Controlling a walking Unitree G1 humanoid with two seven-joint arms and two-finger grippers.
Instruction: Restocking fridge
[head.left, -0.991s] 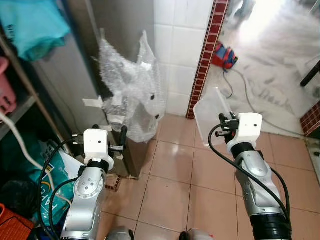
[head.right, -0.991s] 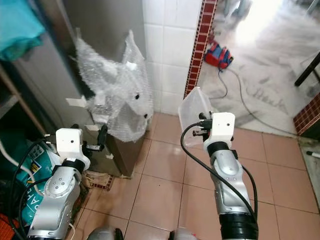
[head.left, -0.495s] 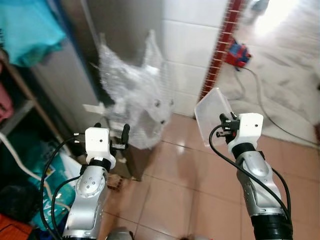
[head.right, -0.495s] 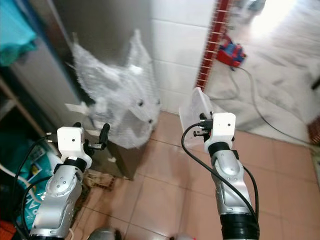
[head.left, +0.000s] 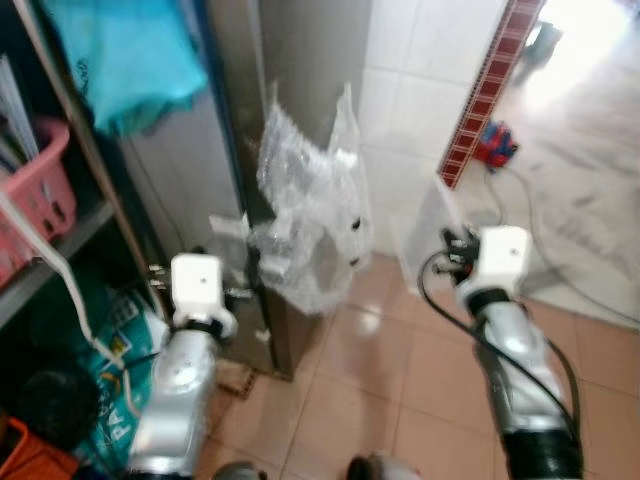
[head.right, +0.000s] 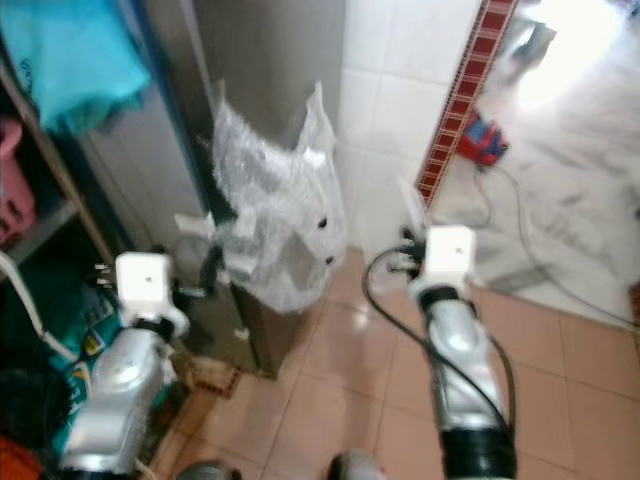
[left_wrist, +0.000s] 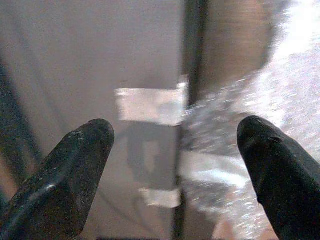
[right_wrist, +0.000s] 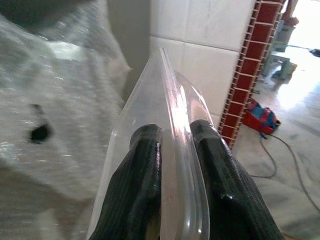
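My right gripper (right_wrist: 172, 145) is shut on the rim of a clear plastic container (right_wrist: 165, 100), held up in front of me to the right (head.left: 425, 235). The grey metal fridge (head.left: 290, 60) stands ahead on the left, with bubble wrap (head.left: 310, 225) taped to its lower corner. My left gripper (left_wrist: 175, 150) is open with nothing between its fingers, pointing at the fridge's side where white tape (left_wrist: 150, 106) holds the wrap. Its black fingers (head.left: 252, 268) sit close to the fridge's corner.
A shelf unit on the left carries a pink basket (head.left: 40, 185) and a teal cloth (head.left: 120, 50). Bags and a white cable (head.left: 75, 300) lie below it. A white tiled wall with a red brick strip (head.left: 490, 85) is behind. A red object (head.left: 497, 145) lies on the floor beyond.
The camera has tilted up and swung left, so the fridge and shelf fill more of the picture. Both arms have moved with the camera and the right gripper still holds the container.
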